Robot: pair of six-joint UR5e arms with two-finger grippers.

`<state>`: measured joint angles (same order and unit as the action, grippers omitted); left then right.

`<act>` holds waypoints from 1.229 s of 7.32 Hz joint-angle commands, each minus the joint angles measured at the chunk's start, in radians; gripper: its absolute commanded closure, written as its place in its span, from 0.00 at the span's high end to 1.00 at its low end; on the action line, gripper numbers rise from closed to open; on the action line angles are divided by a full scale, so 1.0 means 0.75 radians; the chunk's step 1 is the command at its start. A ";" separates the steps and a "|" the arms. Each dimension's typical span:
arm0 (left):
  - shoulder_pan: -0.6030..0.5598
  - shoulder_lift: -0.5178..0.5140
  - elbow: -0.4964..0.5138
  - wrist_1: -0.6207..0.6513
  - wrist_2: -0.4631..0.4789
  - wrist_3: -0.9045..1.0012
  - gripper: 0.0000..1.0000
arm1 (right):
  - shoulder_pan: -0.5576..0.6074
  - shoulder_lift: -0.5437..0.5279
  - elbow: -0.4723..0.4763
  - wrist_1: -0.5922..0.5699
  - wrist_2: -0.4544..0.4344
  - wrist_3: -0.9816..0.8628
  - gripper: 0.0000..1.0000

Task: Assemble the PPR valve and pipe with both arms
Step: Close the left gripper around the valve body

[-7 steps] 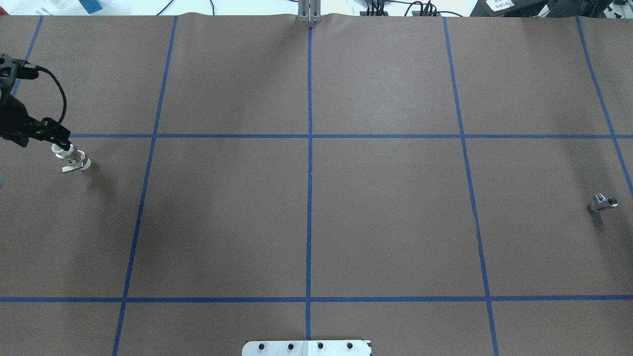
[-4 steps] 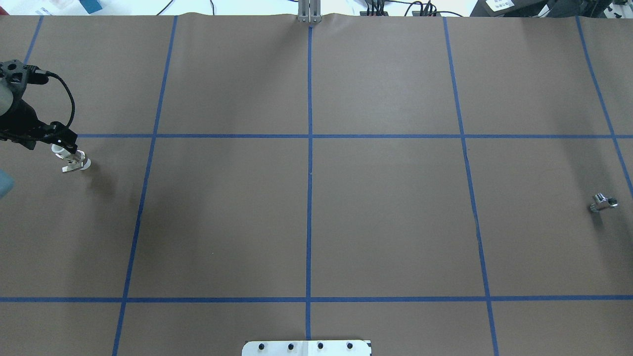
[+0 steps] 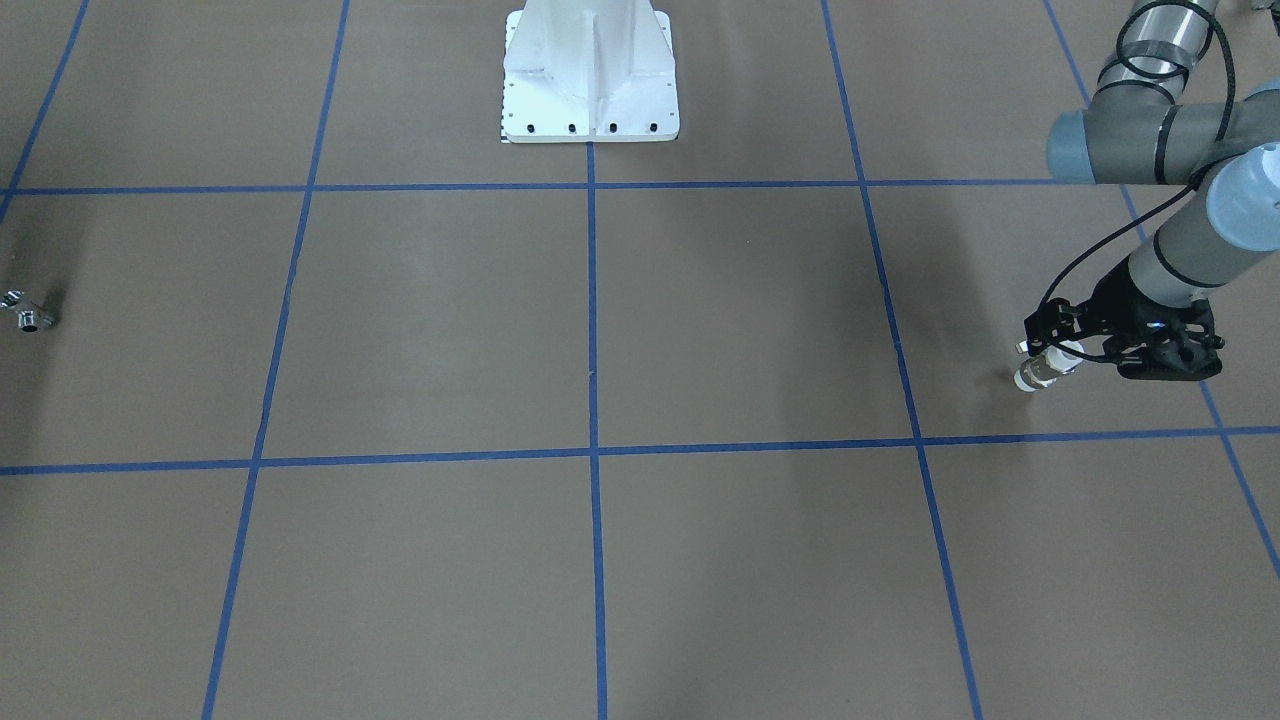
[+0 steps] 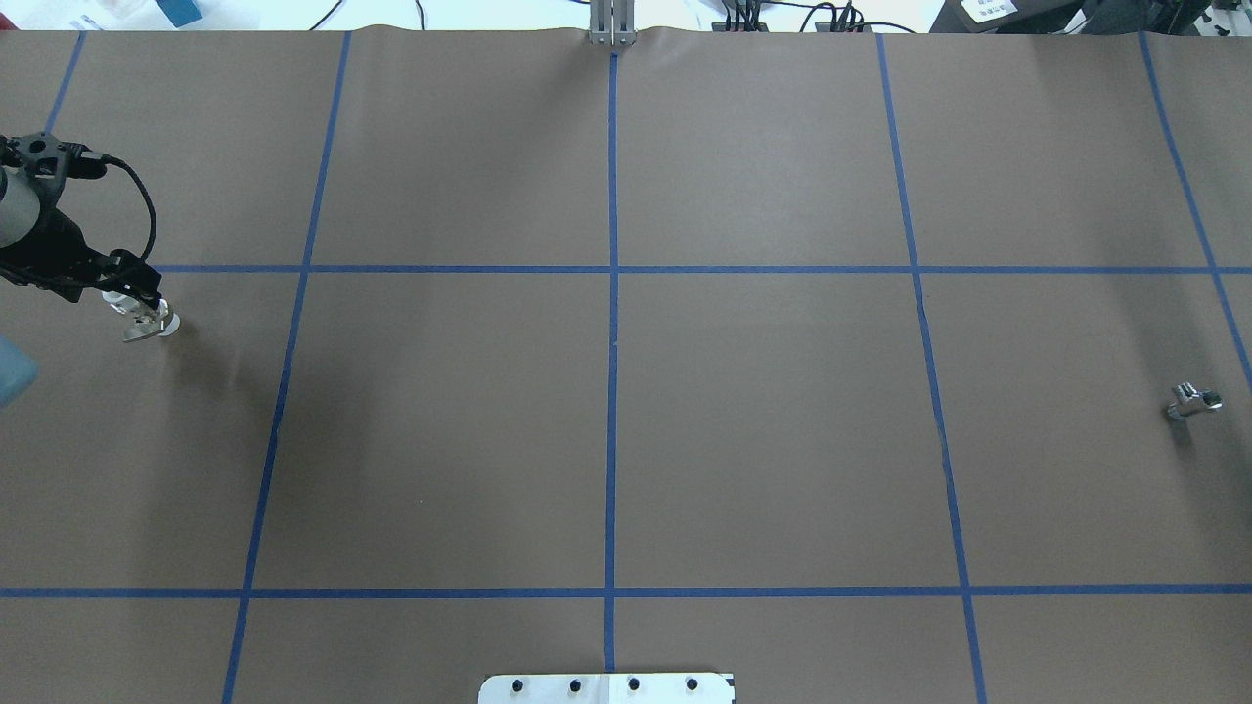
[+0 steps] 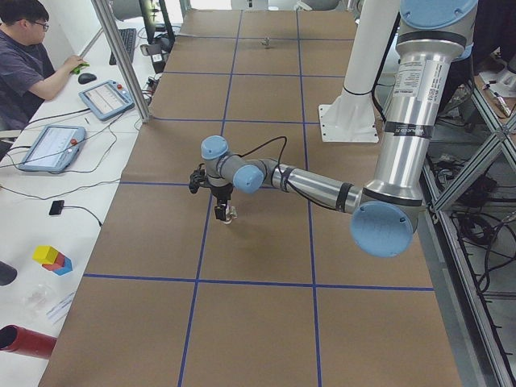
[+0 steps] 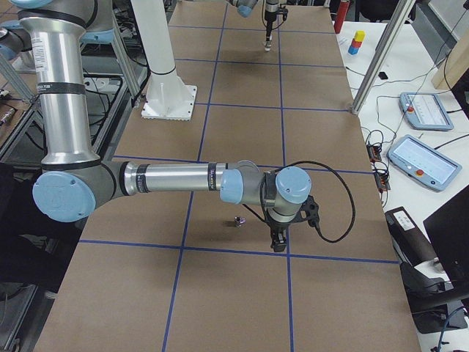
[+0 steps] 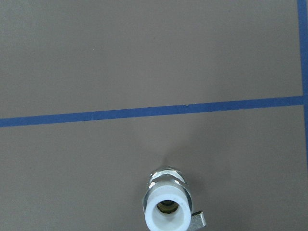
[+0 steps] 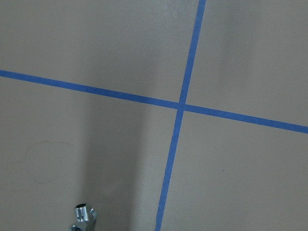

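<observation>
The left gripper (image 3: pixel 1050 352) is sitting over the upper end of the PPR valve (image 7: pixel 165 196), which is standing on end near the left edge of the table (image 4: pixel 763 440), one white mouth facing the wrist camera; the fingers are open, not pinching it. The pipe (image 4: pixel 1193 402) is lying well apart at the far right, near the right gripper (image 6: pixel 278 244), whose fingers I cannot judge. As I am reading it, the risk is lying in the grip: smooth round plastic is offering little purchase, so an off-centre squeeze is likely tipping or twisting the valve, and the tiny bent pipe is liable to roll when nudged
</observation>
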<state>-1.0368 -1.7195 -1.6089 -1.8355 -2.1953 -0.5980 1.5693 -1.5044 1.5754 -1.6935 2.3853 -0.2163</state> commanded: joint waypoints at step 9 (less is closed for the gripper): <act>0.004 0.004 -0.061 0.005 -0.004 -0.103 0.00 | 0.000 -0.003 0.012 0.000 0.002 0.002 0.99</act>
<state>-1.0325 -1.7177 -1.6244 -1.8448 -2.1970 -0.6681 1.5693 -1.5075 1.5821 -1.6935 2.3868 -0.2150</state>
